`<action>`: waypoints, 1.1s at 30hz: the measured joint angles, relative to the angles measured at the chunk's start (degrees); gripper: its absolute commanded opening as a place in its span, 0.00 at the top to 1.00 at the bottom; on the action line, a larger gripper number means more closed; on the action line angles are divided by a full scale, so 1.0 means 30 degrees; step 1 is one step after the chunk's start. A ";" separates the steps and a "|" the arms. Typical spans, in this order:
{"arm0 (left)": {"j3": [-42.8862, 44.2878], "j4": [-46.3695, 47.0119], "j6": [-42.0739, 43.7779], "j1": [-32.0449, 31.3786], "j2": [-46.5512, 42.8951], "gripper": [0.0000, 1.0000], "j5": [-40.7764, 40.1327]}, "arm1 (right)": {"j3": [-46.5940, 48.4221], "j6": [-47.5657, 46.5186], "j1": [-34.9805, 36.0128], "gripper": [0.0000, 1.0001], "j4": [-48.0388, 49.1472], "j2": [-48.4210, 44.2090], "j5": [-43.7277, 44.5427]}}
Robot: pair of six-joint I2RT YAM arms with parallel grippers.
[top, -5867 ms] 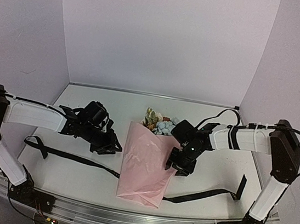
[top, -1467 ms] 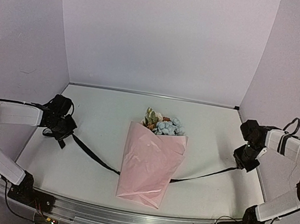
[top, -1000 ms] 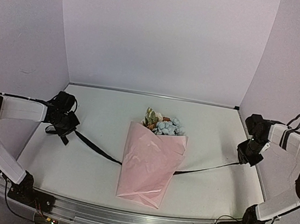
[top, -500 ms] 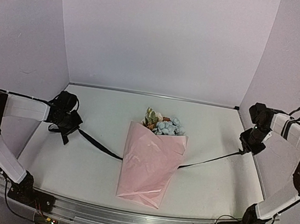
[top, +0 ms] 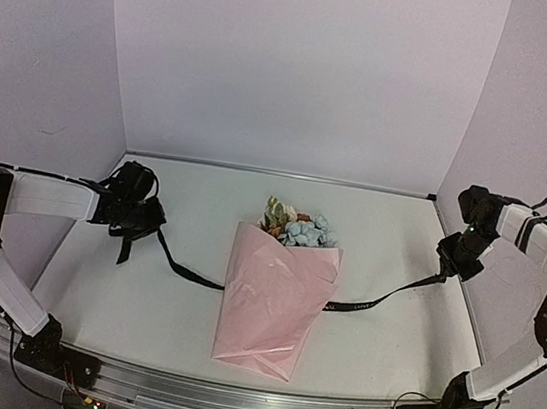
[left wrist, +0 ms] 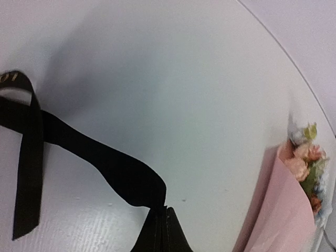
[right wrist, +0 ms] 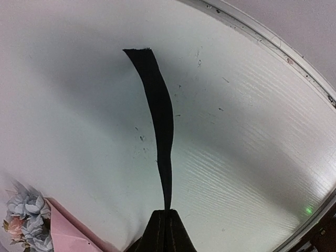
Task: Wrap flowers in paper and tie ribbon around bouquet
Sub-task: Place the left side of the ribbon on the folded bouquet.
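Since the earlier frames both ends of the ribbon (top: 379,297) have been picked up and moved toward the back, and in the last second the left gripper (top: 140,222) has drifted back in toward the middle, and both runs now sag a little. The bouquet (top: 271,300) lies flat at the centre of the table (top: 204,195). Its long axis runs six to twelve o'clock, with the flowers (top: 297,230) pointing to twelve and the folded foot of the paper (top: 256,349) at six. The ribbon passes beneath the cone about halfway along it, with its own long axis running nine to three o'clock, square across the bouquet. At nine o'clock the left gripper is clamped on the ribbon, a short tail looping behind it in the left wrist view (left wrist: 105,163). At three o'clock the right gripper (top: 455,261) pinches the other end, the free tip hanging beyond its fingers (right wrist: 160,121). The left gripper stands nearer the cone. The next move probably calls for both ends to come inward over the paper and cross above it.
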 measured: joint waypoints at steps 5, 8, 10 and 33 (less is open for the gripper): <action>0.2615 0.1577 0.4121 -0.4671 0.0136 1.00 -0.0428 | -0.0485 -0.0005 0.0310 1.00 -0.0006 0.0000 -0.0999; 0.4904 0.3020 0.8390 -0.9051 0.1137 1.00 -0.1151 | -0.0888 -0.0064 0.0727 1.00 -0.0018 0.0007 -0.1328; 0.6489 0.3670 1.0813 -1.2006 0.2436 1.00 -0.1433 | -0.1080 -0.0133 0.1029 1.00 -0.0064 0.0021 -0.1504; 1.0766 -0.0400 1.3813 -1.4562 0.7544 0.40 -0.0487 | 0.0024 -0.2011 0.2712 1.00 -0.1196 0.0940 -0.2249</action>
